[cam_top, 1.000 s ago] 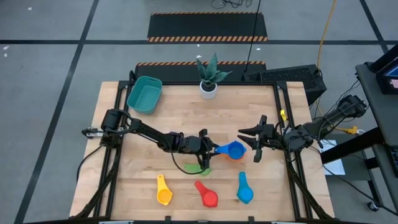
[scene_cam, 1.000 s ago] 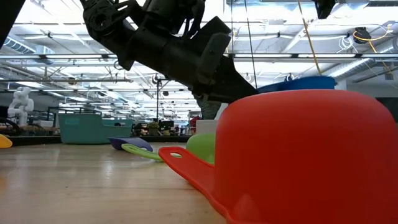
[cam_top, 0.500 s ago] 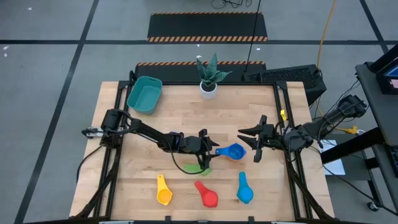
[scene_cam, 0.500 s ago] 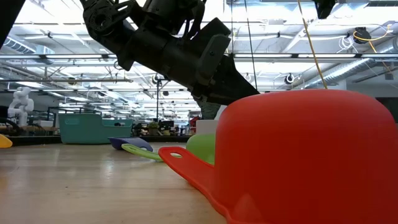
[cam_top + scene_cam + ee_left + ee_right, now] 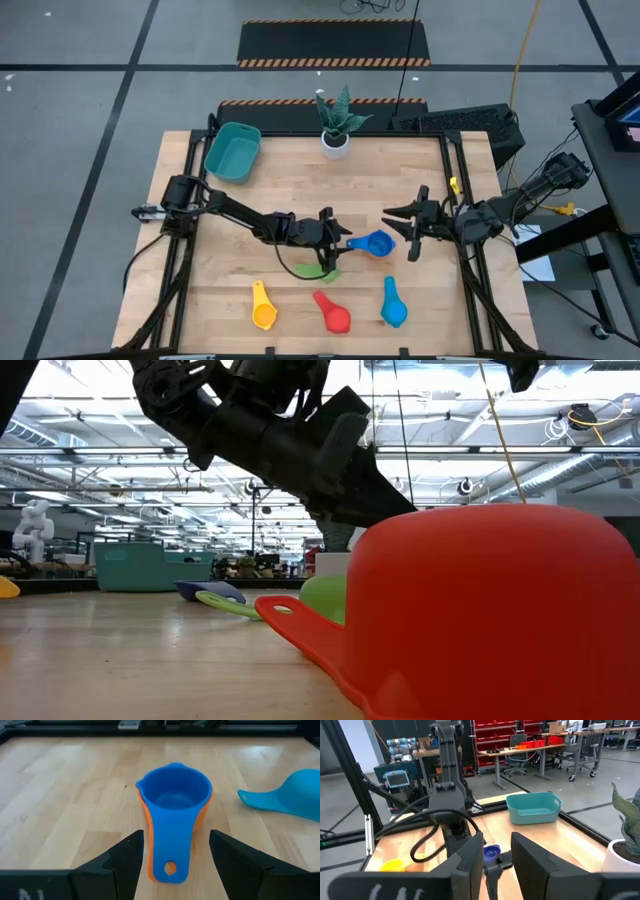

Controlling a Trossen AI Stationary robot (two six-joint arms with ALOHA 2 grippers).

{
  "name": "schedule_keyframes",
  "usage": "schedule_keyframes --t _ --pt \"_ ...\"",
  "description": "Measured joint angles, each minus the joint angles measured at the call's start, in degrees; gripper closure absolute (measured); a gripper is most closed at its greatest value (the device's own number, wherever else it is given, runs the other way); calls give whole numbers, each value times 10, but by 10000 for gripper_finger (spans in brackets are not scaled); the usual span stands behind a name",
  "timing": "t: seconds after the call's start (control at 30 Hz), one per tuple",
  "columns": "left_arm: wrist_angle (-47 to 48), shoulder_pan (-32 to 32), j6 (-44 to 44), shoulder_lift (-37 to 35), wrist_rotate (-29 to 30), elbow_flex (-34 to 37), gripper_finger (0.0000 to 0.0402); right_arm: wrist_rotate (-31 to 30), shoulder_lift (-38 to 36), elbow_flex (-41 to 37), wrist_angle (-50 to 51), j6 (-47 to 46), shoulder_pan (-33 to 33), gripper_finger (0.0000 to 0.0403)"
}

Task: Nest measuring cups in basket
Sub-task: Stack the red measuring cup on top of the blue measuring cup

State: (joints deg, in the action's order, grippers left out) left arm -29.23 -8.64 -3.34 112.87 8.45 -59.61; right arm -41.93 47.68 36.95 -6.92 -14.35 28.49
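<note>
A blue measuring cup (image 5: pixel 172 802) sits nested in an orange one (image 5: pixel 203 815), upright on the table mid-right (image 5: pixel 376 243). Its handle (image 5: pixel 169 855) points at my left gripper (image 5: pixel 176 836), whose open fingers stand on either side of the handle without touching it. My right gripper (image 5: pixel 406 230) hangs open above the table just right of that stack. Lying loose are a green cup (image 5: pixel 318 270), a yellow one (image 5: pixel 263 310), a red one (image 5: pixel 333 313) and a light blue one (image 5: pixel 392 306). The teal basket (image 5: pixel 232 152) stands at the far left corner.
A potted plant in a white pot (image 5: pixel 336 125) stands at the far edge, right of the basket. In the low view a dark blue cup (image 5: pixel 210 590) lies beyond the green one (image 5: pixel 325 596). The red cup (image 5: pixel 500 610) fills the foreground there. Bare wood lies between the basket and the cups.
My left gripper has let go of the blue-and-orange stack. In the low view the stack's blue rim showed above the red cup a second ago and has since sunk out of sight behind it. The stack now stands on the table. Both arms have kept still.
</note>
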Motion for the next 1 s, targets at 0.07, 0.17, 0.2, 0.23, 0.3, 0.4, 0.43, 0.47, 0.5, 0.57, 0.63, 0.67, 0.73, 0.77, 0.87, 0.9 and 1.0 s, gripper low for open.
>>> schedule_keyframes --t 0.07,0.17,0.2,0.23,0.3,0.4,0.43,0.47,0.5,0.57,0.63,0.67,0.73,0.77,0.87,0.9,1.0 --pt "-5 0 0 -6 -3 0 172 0 0 0 9 -9 0 309" --pt "17 0 2 -23 -6 0 172 0 1 0 20 -23 0 309" --pt "16 0 2 -24 -8 0 172 0 2 0 20 -28 0 309" --pt "16 0 2 -25 -9 0 172 0 3 0 20 -30 0 309" --pt "41 0 5 -39 -9 1 172 2 8 0 20 -32 0 309" --pt "40 0 9 -50 -10 -2 172 13 17 0 21 -47 0 309" --pt "59 0 14 -58 -10 0 172 21 20 0 19 -54 0 309" --pt "67 0 18 -61 -10 1 172 31 22 0 19 -60 -1 309" --pt "61 0 20 -62 -10 0 172 33 25 0 19 -66 -1 309" --pt "85 0 22 -80 -11 0 172 33 30 0 21 -75 -1 309" --pt "99 0 27 -97 -11 0 172 33 33 0 20 -79 -1 309" --pt "111 0 29 -106 -11 -1 172 33 35 0 20 -83 -1 309" --pt "158 0 30 -131 -11 1 172 44 40 0 20 -97 -1 309" --pt "167 0 28 -141 -11 1 172 48 43 0 20 -105 -1 309" --pt "204 -4 26 -180 -10 0 172 49 58 0 14 -121 -1 309" --pt "211 -7 26 -188 -10 0 172 49 63 0 14 -126 -1 309" --pt "245 -24 28 -211 -10 0 172 49 84 1 9 -141 -4 309"
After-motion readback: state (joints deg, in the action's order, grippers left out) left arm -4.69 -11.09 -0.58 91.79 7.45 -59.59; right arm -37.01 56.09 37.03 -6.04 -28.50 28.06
